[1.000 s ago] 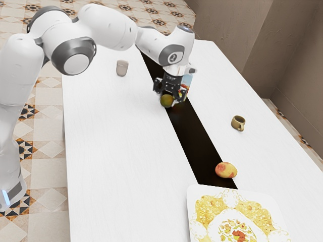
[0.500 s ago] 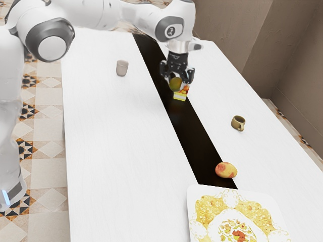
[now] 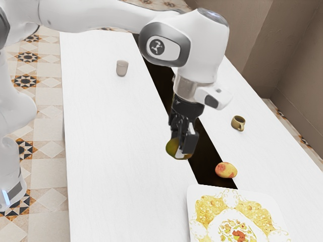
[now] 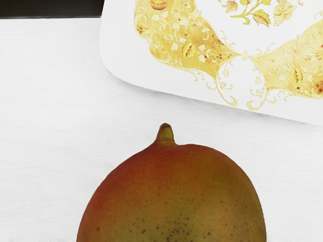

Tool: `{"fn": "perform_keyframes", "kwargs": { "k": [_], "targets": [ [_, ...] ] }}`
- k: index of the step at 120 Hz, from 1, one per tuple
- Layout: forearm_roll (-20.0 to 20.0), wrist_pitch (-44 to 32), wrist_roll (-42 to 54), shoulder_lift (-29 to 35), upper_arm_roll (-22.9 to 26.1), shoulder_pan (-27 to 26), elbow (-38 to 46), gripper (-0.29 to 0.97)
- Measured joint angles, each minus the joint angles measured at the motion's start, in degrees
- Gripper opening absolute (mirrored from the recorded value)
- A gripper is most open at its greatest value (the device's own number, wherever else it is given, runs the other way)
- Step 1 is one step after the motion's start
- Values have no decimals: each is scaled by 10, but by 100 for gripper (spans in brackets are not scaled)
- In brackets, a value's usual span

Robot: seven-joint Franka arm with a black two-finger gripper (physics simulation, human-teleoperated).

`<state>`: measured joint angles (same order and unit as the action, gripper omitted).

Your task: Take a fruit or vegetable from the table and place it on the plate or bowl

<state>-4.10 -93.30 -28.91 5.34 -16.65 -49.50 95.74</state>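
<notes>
Your arm hangs wrist-down over the table [image 3: 111,151]; the gripper [image 3: 179,149] clamps the mango [image 3: 171,147], whose long axis, stem first, points toward the patterned plate [image 4: 121,50].

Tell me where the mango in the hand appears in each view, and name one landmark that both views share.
Exterior view: the held mango is in the hand near the picture's middle, by the dark strip's edge, up and toward the exterior view's left from the plate.
Wrist view: the held mango is just under the hand, with its stem tip toward the plate.
Shared landmark: the plate's yellow-patterned corner.
</notes>
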Motion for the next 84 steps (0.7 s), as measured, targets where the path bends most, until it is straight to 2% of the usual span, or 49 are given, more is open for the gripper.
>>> {"fn": "perform_keyframes", "kwargs": {
  "k": [18, 35, 50, 84],
  "targets": [
    [-6, -9, -18, -36, 29, 5, -5, 22],
    [-14, -35, -31, -92, 53, 15, -59, 21],
    [-16, -70, -40, -108, 56, 3, -66, 21],
    [-15, -153, -56, -139, 54, 15, -66, 21]
  ]
}}
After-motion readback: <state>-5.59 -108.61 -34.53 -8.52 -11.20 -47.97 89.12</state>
